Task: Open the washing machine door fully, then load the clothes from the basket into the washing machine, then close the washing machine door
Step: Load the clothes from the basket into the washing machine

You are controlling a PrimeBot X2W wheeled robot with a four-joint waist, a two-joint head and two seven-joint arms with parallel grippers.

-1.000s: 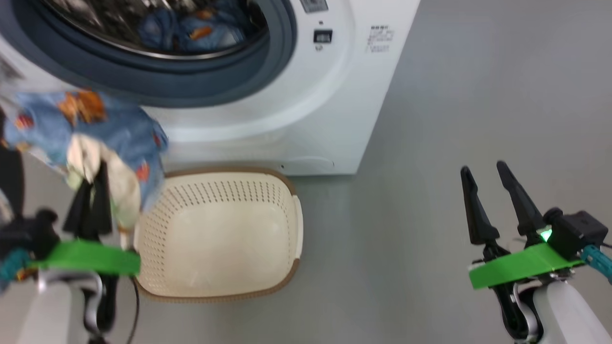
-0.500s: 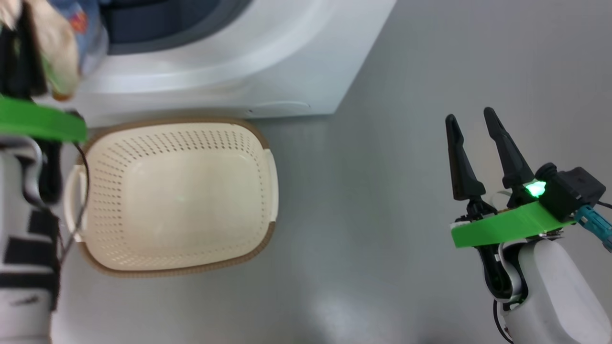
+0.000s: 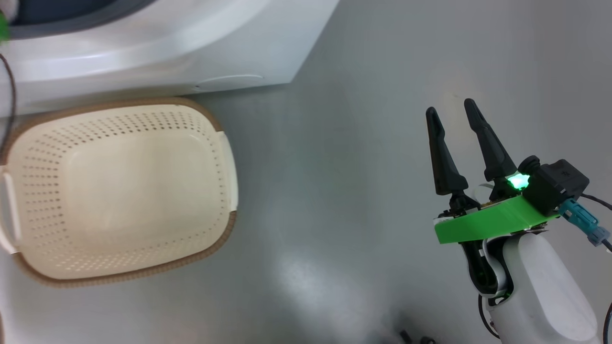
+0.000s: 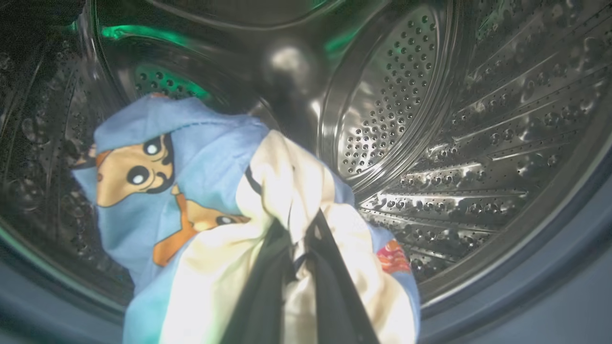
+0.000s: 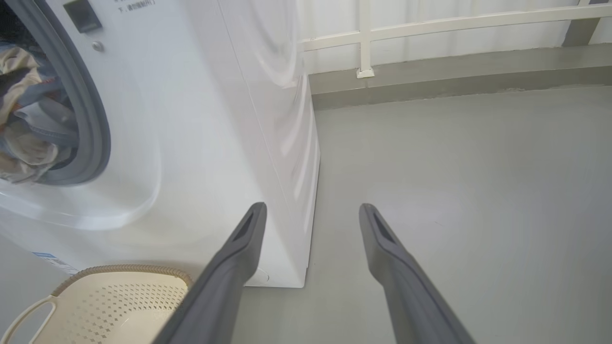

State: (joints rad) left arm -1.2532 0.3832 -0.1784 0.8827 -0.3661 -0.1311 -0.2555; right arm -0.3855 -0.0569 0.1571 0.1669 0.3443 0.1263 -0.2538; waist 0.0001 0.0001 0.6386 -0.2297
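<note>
In the left wrist view my left gripper is shut on a light blue garment with orange cartoon prints and a cream panel. It holds the garment inside the perforated steel drum of the washing machine. More clothes show through the drum opening, behind the grey seal. The cream basket stands on the floor against the machine's front, with nothing in it. Right of the machine my right gripper is open over the floor and holds nothing. The washing machine door is out of view.
Grey floor stretches to the right of the machine and basket. A white rail on a low kerb runs along the back wall behind the machine's right side.
The head camera has swung right and down, so the basket sits further left. My left gripper has carried the garment out of the head view into the drum. The right gripper stays open.
</note>
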